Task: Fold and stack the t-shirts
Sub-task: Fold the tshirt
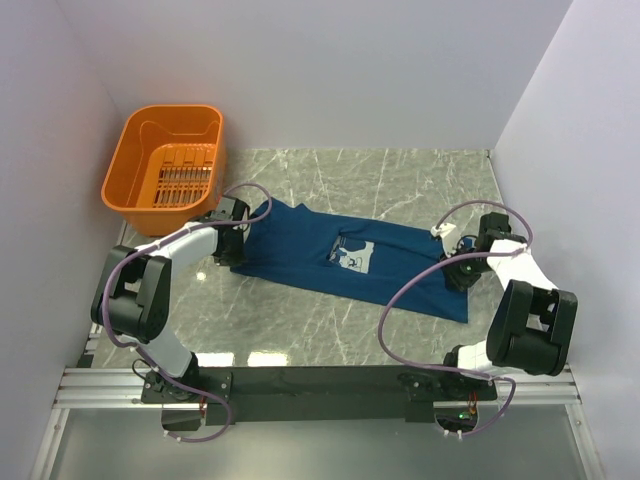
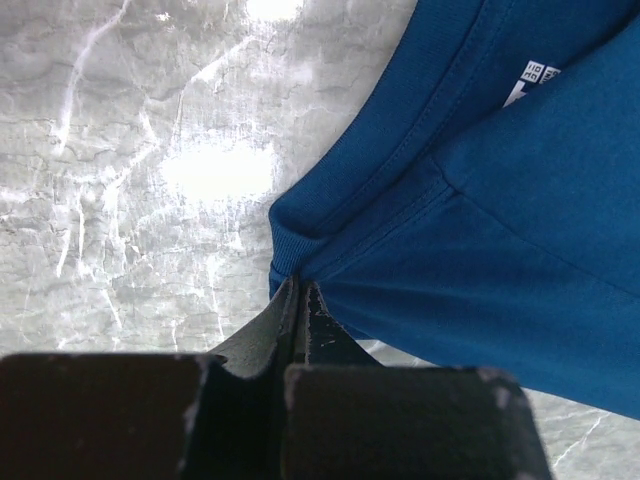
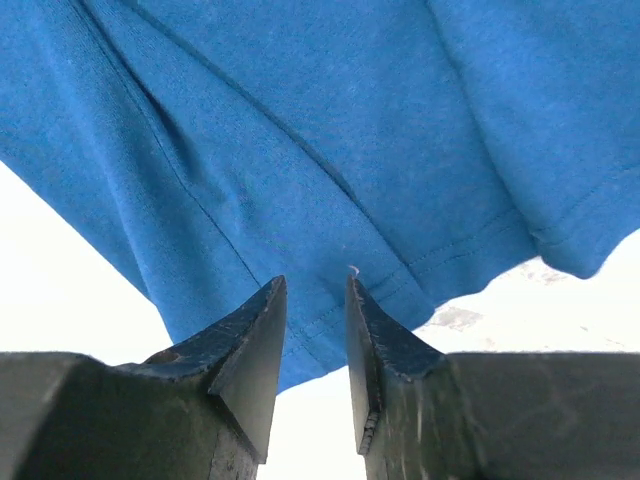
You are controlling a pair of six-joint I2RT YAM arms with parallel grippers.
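Note:
A dark navy-blue t-shirt (image 1: 300, 250) lies in a long, narrow strip across the marble table, its pale chest print (image 1: 352, 258) facing up. My left gripper (image 1: 233, 245) is at the shirt's left end. In the left wrist view it (image 2: 299, 284) is shut, its tips pinching the fabric (image 2: 500, 230) by the ribbed collar edge. My right gripper (image 1: 456, 268) is at the shirt's right end. In the right wrist view its jaws (image 3: 316, 285) stand apart over the stitched hem (image 3: 300, 130), with a plain gap between the fingers.
An orange plastic basket (image 1: 165, 165) stands at the back left, just beyond the left arm. White walls close in the table on the left, the back and the right. Bare marble (image 1: 330, 340) shows between the shirt and the arm bases.

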